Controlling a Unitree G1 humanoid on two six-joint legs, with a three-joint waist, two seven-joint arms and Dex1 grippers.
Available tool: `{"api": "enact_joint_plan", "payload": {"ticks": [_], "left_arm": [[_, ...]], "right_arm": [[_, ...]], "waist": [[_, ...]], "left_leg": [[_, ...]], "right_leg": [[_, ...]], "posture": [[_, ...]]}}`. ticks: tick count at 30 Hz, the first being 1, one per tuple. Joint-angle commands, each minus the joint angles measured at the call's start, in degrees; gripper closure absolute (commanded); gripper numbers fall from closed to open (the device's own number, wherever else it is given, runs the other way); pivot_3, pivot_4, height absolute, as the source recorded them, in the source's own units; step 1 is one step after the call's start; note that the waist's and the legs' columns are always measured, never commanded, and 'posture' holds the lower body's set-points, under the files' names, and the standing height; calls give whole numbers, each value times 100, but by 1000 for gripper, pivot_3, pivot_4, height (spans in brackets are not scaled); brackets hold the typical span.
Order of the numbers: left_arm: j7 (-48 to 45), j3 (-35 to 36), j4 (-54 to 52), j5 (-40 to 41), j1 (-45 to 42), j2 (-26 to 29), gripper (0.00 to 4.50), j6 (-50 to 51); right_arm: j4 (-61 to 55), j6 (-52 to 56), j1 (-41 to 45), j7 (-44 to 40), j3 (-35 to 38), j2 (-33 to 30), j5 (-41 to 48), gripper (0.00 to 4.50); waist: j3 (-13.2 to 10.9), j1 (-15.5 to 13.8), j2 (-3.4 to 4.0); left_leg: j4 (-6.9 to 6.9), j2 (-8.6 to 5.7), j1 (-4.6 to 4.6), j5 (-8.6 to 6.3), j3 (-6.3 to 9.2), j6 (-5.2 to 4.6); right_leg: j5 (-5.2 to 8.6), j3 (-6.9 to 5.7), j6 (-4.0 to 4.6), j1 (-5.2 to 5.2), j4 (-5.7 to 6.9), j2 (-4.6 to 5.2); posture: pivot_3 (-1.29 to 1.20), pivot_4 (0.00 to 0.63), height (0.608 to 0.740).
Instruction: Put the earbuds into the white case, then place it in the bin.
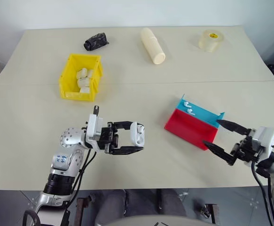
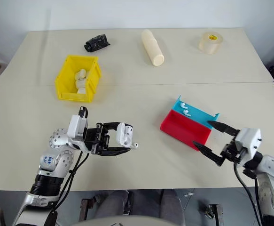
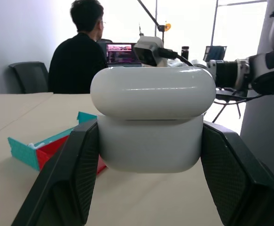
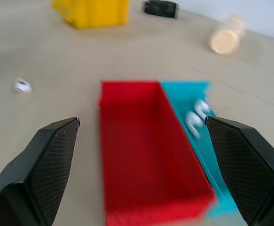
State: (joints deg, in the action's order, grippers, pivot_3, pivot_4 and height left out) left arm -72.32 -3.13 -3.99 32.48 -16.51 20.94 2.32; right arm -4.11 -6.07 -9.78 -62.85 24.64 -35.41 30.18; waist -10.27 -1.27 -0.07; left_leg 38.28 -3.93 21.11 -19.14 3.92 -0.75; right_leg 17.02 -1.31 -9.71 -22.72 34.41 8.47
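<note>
left gripper [image 1: 133,137]: clenched on the white case, pointing toward the robot's right, held above the table near the front edge.
white case [image 1: 137,133]: pinched between the two black fingers; in the left wrist view the lid sits slightly raised over the body.
right gripper [image 1: 226,140]: released, fingers spread wide and holding nothing, just in front of the red tray and aimed at it.
earbuds [image 1: 189,107]: two small white pieces lying in the blue tray.
loose white piece [image 2: 136,145]: small, on the table just below the case; too small to tell what it is.
red tray [image 1: 190,128]: joined side by side with the blue tray [image 1: 203,114], right of centre.
bin [image 1: 70,80]: yellow, far left of the table, white items inside.
far edge: black object [image 1: 96,41], cream cylinder [image 1: 153,45], tape roll [image 1: 211,40].
table [image 1: 127,99]: beige.
</note>
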Motion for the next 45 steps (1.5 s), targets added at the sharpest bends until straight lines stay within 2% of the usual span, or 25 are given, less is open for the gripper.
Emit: {"api": "enact_joint_plan", "payload": {"ticks": [1, 6, 13, 16, 19, 24, 27, 31, 37, 45], "left_arm": [[130, 74, -280, 11, 91, 21, 1702, -95], [265, 39, -355, -32, 144, 17, 1702, -133], [467, 7, -369, -126, 130, -55, 1702, -229], [530, -7, -396, -152, 126, -70, 1702, -236], [501, -46, -383, -141, 95, -68, 1702, -242], [424, -122, -351, -106, 0, -96, 1702, -217], [426, -226, -427, -100, -1, -150, 1702, -182], [456, -293, -489, -129, 18, -162, 1702, -157], [540, -318, -539, -177, 35, -159, 1702, -157], [654, -332, -586, -196, 26, -176, 1702, -157]], "right_arm": [[5, -384, -55, 94, 193, -15, -117, 18], [-312, 11, 173, 272, 19, -263, -101, 18], [-988, 2264, 1201, 867, -565, -1203, 109, 18], [-1026, 3450, 1905, 1096, -1011, -1762, -7, 18], [-814, 4573, 2820, 1224, -1803, -2351, -429, 18], [-74, 5525, 4334, 1017, -2897, -2488, -907, 18], [679, 5431, 5160, 726, -3733, -2313, -1492, 18], [1319, 5147, 5724, 393, -4251, -2018, -1912, 18], [2058, 4683, 6150, 10, -4578, -1607, -2369, 18], [2628, 4324, 6282, -319, -4751, -1331, -2868, 18]], "waist": [[0, 0, 1], [0, -5, 1], [0, -11, 3], [0, -15, 3], [-1, -21, 4], [-2, -6, 4], [-2, 11, 4], [-2, 10, 4], [-2, 8, 4], [-2, 10, 4]], "left_leg": [[0, 0, 0, 0, 0, 0], [1, 1, 0, 0, 1, 1], [3, 2, 1, 0, 2, 2], [1, 1, 8, 1, 6, 2], [1, -2, 13, 1, 9, 2], [-5, 0, 20, 0, 13, 2], [-6, -4, 23, 0, 7, 2], [-13, -1, 27, 0, 7, 2], [-5, -7, 44, 0, 4, 3], [3, -7, 44, 0, 2, 3]], "right_leg": [[0, 1, 0, 0, 0, 0], [0, 2, 0, 0, -1, 1], [0, 1, 1, -2, -4, 2], [0, -2, 1, -3, -12, 4], [0, -5, 1, -3, -21, 8], [0, -13, 0, -6, -33, 6], [0, -10, 0, -9, -36, 8], [0, -13, -1, -19, -35, 6], [-1, -12, -1, -39, -3, 9], [-1, -9, -1, -44, 11, 8]], "posture": [[0, 150, 740], [0, 150, 740], [0, 150, 740], [0, 150, 740], [0, 150, 740], [0, 150, 740], [0, 150, 740], [0, 150, 740], [0, 150, 740], [0, 150, 740]]}}
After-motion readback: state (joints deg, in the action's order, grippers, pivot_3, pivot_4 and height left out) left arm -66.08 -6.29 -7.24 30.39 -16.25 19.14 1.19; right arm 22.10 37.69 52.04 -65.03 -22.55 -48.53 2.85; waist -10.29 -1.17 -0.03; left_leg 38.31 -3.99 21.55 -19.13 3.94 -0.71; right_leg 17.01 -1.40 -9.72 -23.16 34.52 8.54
